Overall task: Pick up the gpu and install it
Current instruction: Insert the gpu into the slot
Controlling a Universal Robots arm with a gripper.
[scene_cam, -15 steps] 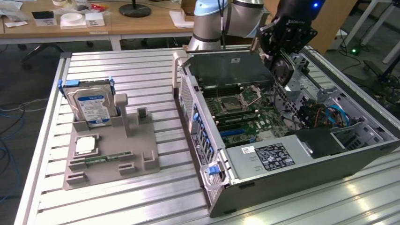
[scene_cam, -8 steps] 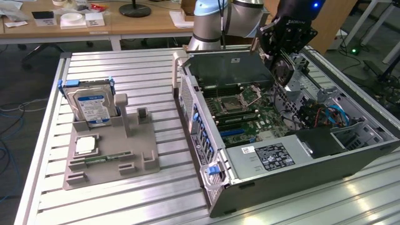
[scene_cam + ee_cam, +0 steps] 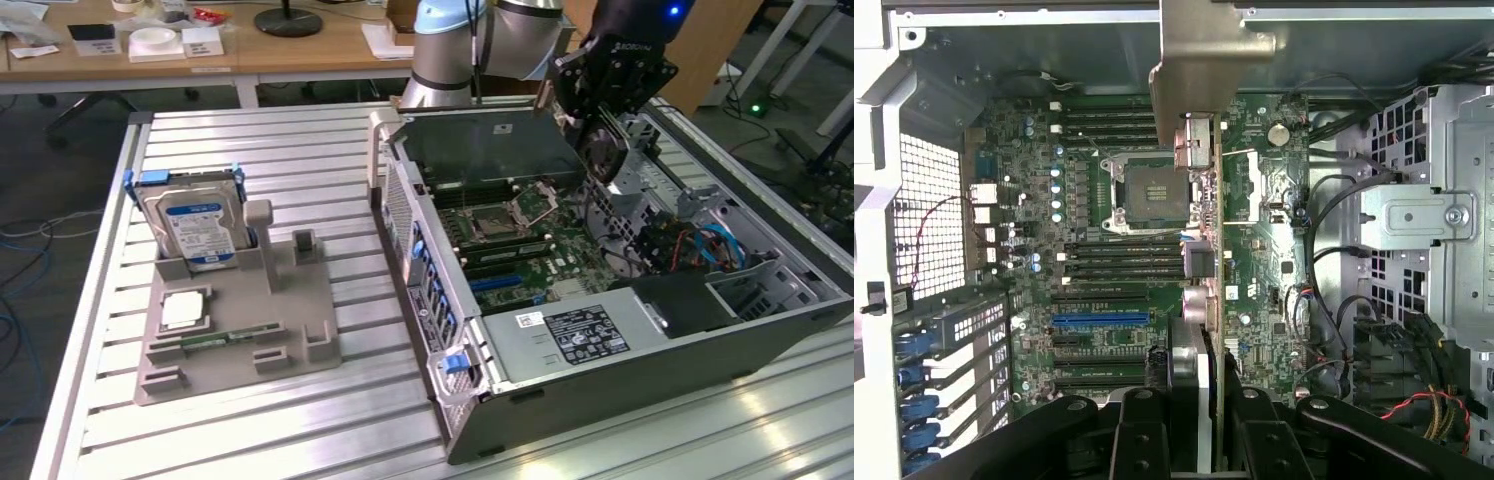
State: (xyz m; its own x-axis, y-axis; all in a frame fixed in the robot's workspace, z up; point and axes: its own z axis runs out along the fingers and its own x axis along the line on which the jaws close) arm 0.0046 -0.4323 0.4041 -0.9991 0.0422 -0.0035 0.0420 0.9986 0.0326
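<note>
The gripper clamps the gpu edge-on above the open computer case — set on a slatted aluminium table, wooden desks behind.

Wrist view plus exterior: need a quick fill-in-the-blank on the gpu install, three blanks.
1. The gripper has its jaws shut on the ___.
2. Below the gripper lies the green ___ of the open computer case.
3. The hard drive stands in the grey holder on the exterior view's ___.
Missing words: gpu; motherboard; left.
</note>
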